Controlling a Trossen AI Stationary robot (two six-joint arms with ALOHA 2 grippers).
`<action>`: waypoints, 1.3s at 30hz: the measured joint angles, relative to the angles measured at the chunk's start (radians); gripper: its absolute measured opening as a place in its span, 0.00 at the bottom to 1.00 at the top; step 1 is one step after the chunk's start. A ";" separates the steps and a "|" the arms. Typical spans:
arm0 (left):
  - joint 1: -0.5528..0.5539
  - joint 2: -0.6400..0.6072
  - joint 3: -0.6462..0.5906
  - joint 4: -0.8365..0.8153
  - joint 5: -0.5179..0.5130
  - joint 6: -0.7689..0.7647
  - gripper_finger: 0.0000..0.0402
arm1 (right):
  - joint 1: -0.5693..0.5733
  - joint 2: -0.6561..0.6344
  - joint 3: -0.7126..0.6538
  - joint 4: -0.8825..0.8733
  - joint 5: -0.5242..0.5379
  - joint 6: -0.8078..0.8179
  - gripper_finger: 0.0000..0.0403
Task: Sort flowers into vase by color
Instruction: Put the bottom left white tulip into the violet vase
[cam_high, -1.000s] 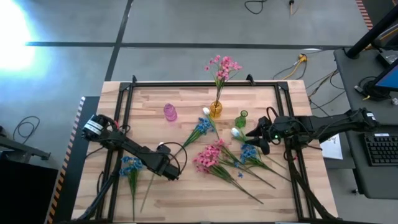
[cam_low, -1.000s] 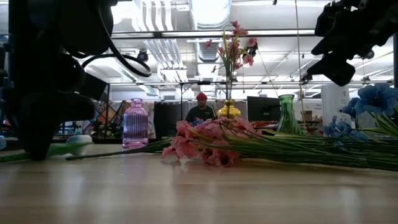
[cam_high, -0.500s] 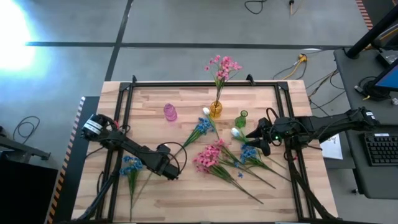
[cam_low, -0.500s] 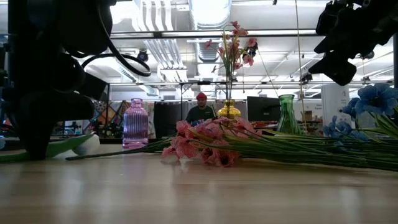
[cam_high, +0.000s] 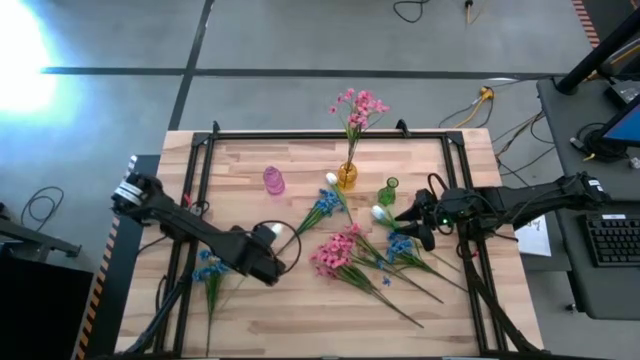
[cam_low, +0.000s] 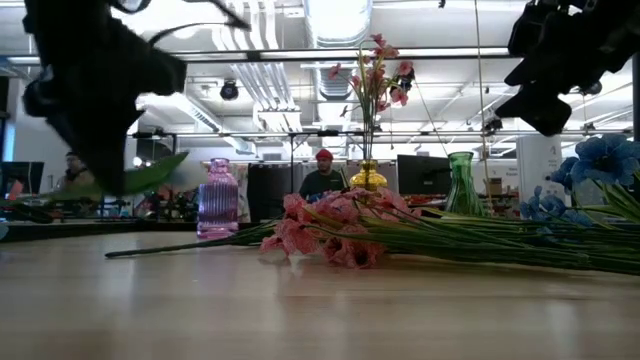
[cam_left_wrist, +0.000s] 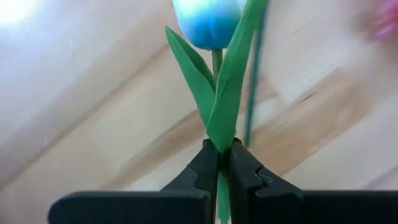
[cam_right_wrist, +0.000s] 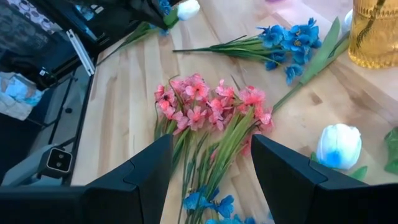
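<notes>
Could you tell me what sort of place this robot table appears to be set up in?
Probably a robotics lab or workshop: a bare concrete floor with trailing cables, a desk with a keyboard beside the wooden table, and exposed ceiling ducts in the low view.

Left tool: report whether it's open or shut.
Shut. The left tool has both fingers pinched on the white and blue flower by its green stem, just below the leaves; no gap shows.

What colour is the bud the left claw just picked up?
White and blue bud on a green stem, clearest in the left wrist view.
</notes>
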 joint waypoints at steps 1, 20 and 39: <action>0.000 -0.015 0.002 0.010 -0.024 0.018 0.00 | 0.000 0.000 0.000 0.005 0.000 -0.013 0.52; 0.021 -0.367 0.085 0.524 -0.652 1.014 0.00 | 0.000 0.000 -0.092 0.293 0.029 -0.169 0.52; 0.645 -0.510 0.024 0.986 0.145 1.554 0.00 | 0.000 0.005 -0.101 0.444 0.228 -0.356 0.52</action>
